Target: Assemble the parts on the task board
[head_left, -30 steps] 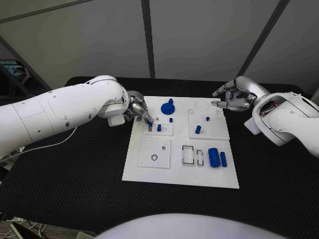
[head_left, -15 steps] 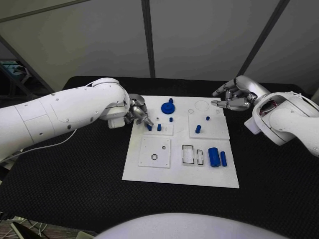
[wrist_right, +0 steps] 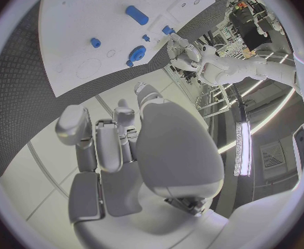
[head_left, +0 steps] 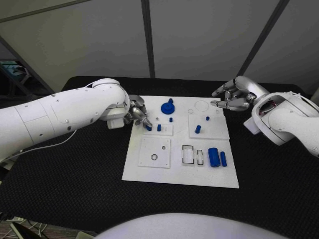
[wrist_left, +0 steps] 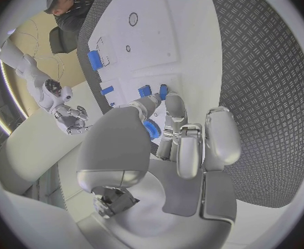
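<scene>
Your black tabletop [head_left: 73, 169] carries the white task board [head_left: 181, 172] at its middle. Your left robot hand [head_left: 139, 115] reaches over the board's left edge toward the far corner, pinching a small blue part [wrist_left: 152, 130] between thumb and finger. Your right robot hand [head_left: 234, 97] hovers beside the board's far right corner, fingers curled, empty. Two blue cylinders [head_left: 217, 157] lie near the board's right edge.

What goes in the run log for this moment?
left hand: pinching blue part at board | right hand: curled, nothing held, off board's far corner
</scene>
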Controlling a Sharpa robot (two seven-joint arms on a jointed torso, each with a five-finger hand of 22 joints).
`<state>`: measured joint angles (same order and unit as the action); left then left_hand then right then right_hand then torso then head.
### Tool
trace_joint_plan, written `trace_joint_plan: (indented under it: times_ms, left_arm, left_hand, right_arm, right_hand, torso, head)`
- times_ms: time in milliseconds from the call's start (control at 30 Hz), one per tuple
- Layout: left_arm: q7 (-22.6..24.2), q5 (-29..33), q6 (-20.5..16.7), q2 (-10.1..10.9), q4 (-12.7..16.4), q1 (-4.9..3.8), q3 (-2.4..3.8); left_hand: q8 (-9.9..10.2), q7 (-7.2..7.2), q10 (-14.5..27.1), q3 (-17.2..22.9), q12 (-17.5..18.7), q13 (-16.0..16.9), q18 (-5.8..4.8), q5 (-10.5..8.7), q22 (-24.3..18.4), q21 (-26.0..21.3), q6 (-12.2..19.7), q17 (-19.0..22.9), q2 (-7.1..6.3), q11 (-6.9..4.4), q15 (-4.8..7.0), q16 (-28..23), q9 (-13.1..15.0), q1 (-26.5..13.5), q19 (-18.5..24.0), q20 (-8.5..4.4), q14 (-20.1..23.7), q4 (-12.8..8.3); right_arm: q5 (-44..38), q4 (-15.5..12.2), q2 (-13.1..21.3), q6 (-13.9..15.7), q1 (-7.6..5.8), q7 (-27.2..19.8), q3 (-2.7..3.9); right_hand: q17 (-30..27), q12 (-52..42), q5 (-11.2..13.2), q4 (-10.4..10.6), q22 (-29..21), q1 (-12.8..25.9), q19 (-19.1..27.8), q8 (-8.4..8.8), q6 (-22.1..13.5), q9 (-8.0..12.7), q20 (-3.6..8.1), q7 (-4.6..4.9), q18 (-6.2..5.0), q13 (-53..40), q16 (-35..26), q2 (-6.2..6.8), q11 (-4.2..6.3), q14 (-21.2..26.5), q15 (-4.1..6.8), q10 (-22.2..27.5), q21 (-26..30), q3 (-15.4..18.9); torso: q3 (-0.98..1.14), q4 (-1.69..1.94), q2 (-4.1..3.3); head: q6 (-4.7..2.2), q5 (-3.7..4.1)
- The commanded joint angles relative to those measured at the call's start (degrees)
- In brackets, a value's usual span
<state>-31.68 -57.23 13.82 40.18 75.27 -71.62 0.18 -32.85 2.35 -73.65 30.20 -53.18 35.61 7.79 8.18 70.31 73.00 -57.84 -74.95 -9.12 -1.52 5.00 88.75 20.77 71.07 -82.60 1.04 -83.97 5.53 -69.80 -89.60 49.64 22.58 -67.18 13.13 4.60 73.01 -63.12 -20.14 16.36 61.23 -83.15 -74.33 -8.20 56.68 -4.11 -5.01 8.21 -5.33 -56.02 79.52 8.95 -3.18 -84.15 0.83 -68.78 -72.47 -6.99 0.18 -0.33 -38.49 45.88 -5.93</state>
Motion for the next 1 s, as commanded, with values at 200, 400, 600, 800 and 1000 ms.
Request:
trace_joint_plan:
  times_ms: [200,400,600,800,1000]
  left_arm:
    - [-1.15,-1.3,1.5,-0.25,-0.02,0.07,-0.1]
    - [-1.3,-1.33,2.35,-0.58,-0.16,0.08,-0.29]
    - [-1.69,-1.05,3.36,-0.94,-0.46,0.08,-0.55]
    - [-2.2,-0.95,3.73,-1.2,-0.85,0.09,-0.64]
    - [-2.51,-0.93,3.65,-1.45,-1.24,0.09,-0.66]
  left_hand:
    - [-0.18,-0.08,-1.17,7.65,-0.34,0.16,-3.18,0.23,0.02,0.15,-0.38,-13.47,-0.01,-0.59,0.3,0.31,0.09,-0.03,-0.34,0.0,-5.58,-7.28]
    - [-0.25,-0.22,-1.71,8.02,-1.02,1.13,-3.21,0.24,0.19,0.26,-0.55,-13.48,-0.19,-0.66,0.33,0.31,0.27,-0.82,-0.43,-0.03,-5.58,-7.15]
    - [-0.6,-1.1,-3.22,7.16,-2.83,3.53,-3.42,-0.06,1.2,1.02,-1.78,-13.51,-0.41,-1.2,0.64,0.33,0.74,-4.31,-0.84,-0.24,-5.59,-5.67]
    - [-0.52,-1.55,-3.56,5.32,-3.28,4.22,-3.6,-0.13,2.05,1.68,-2.79,-13.56,0.02,-1.55,0.95,0.36,0.86,-6.97,-1.18,-0.51,-5.61,-4.09]
    - [-0.34,-1.68,-3.77,4.35,-3.6,4.77,-3.69,-0.17,2.46,1.99,-3.23,-13.56,0.26,-1.65,1.05,0.36,0.86,-7.95,-1.34,-0.64,-5.61,-3.54]
  right_arm:
    - [0.08,-0.05,-0.05,-0.3,-0.08,-0.54,0.04]
    - [0.08,-0.07,-0.05,-0.29,-0.08,-0.52,0.04]
    - [0.08,-0.13,0.01,-0.29,-0.08,-0.49,0.04]
    - [0.08,-0.17,0.11,-0.33,-0.08,-0.48,0.04]
    - [0.08,-0.2,0.14,-0.35,-0.08,-0.49,0.04]
  right_hand:
    - [-0.06,0.07,0.0,-0.08,-0.06,0.24,0.16,-0.32,0.01,0.1,0.02,-0.12,-0.71,0.06,-0.19,-0.51,0.12,-1.99,0.4,0.24,0.2,-0.42]
    - [-0.06,0.07,0.0,-0.08,-0.06,0.24,0.16,-0.32,0.01,0.1,0.02,-0.12,-0.71,0.06,-0.19,-0.51,0.12,-1.99,0.4,0.24,0.2,-0.42]
    - [-0.06,0.07,0.0,-0.08,-0.06,0.24,0.16,-0.32,0.01,0.1,0.02,-0.12,-0.71,0.06,-0.19,-0.51,0.12,-1.99,0.4,0.24,0.2,-0.42]
    - [-0.06,0.05,0.02,-0.14,-0.05,0.14,0.09,-0.33,-0.03,0.11,0.03,-0.1,-0.7,0.08,-0.23,-0.54,0.12,-2.01,0.4,0.25,0.23,-0.56]
    - [-0.06,0.07,0.02,-0.13,-0.06,0.16,0.1,-0.33,-0.03,0.11,0.03,-0.1,-0.7,0.11,-0.24,-0.53,0.12,-2.01,0.4,0.27,0.24,-0.55]
  torso:
    - [0.01,-0.04,-0.06]
    - [0.02,-0.04,-0.06]
    - [0.03,-0.07,-0.06]
    - [0.0,-0.03,-0.02]
    - [0.01,-0.03,0.0]
  head:
    - [0.12,-0.1]
    - [0.27,-0.1]
    - [0.42,0.03]
    - [0.47,0.17]
    - [0.5,0.21]
